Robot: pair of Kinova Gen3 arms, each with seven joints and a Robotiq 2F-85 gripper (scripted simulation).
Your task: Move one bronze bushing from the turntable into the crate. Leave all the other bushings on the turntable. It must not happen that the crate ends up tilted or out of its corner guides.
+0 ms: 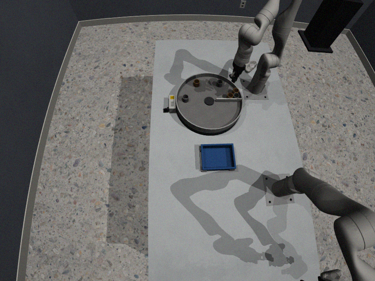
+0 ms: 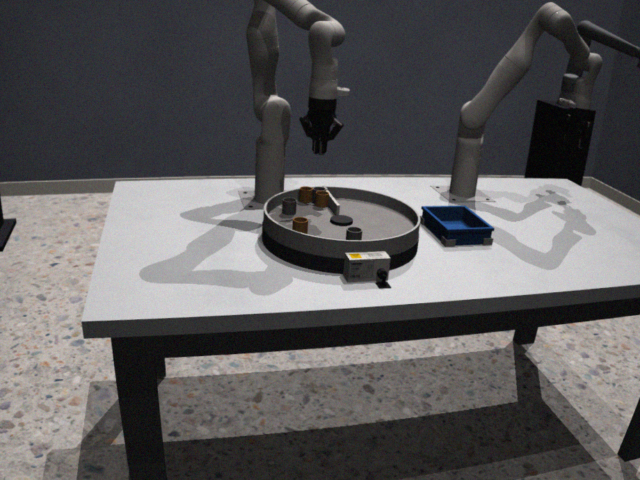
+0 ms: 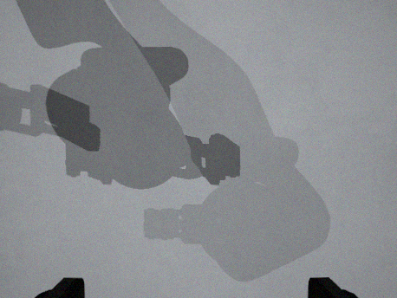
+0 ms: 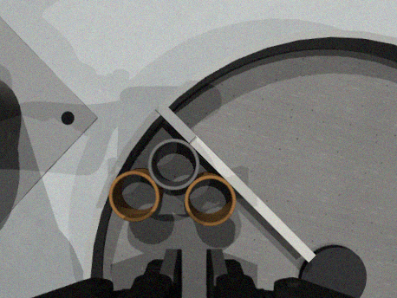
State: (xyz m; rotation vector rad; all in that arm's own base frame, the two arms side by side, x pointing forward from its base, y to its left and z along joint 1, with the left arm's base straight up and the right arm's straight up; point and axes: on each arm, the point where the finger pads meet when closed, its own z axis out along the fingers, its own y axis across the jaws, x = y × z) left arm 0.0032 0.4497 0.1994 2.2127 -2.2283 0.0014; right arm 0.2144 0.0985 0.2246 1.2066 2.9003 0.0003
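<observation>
We saw the right gripper (image 1: 233, 80) (image 2: 319, 152) (image 4: 194, 269) pointing down, fingers slightly apart, holding nothing. Three bronze bushings (image 1: 196, 84) (image 2: 300, 226) (image 4: 134, 218) sat on the turntable (image 1: 206, 116) (image 2: 382, 222) (image 4: 321, 126). The left gripper (image 1: 311, 279) (image 3: 196, 282), wide open and holding nothing, was partly cut off.

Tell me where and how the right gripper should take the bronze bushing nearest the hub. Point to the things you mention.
I'd open the right gripper (image 1: 233, 79) (image 2: 320, 150) (image 4: 194, 269) wider and come straight down, gripping the upper outer wall of that bushing (image 1: 230, 95) (image 2: 321, 199) (image 4: 211, 222). It stands upright with a round rim; pads should avoid the neighbouring grey bushing (image 1: 236, 95) (image 4: 173, 186) and the straight bar (image 1: 227, 98) (image 2: 331, 199) (image 4: 256, 200).
</observation>
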